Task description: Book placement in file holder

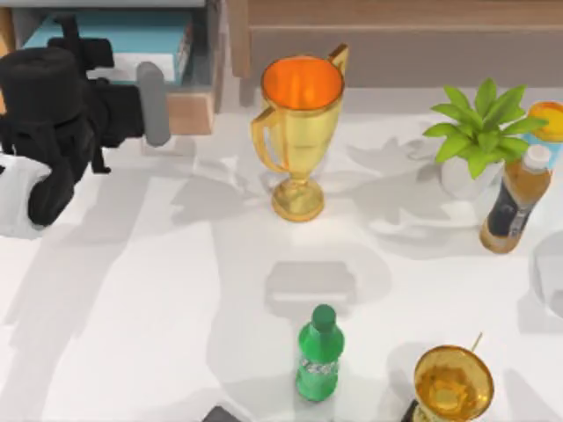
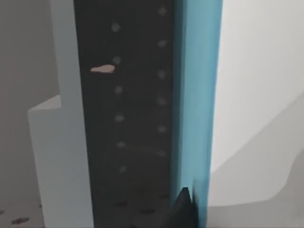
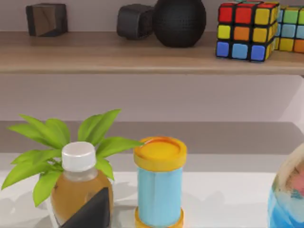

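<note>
one book [image 1: 106,40] lies in the file holder [image 1: 209,35] at the bench's far left corner, long axis left-right; my left claw [image 1: 151,104] hovers beside it, grip unclear.

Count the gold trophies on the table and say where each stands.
2. The tall gold trophy stands mid-table toward the back; a second trophy stands at the front right, cut by the picture's edge. Others may be hidden.

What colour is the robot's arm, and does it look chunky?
The left arm is mostly black and chunky, with blocky housings stacked together. One grey rounded bar sticks out at its front end, and a white rounded shell covers the section nearest the table's left edge.
</note>
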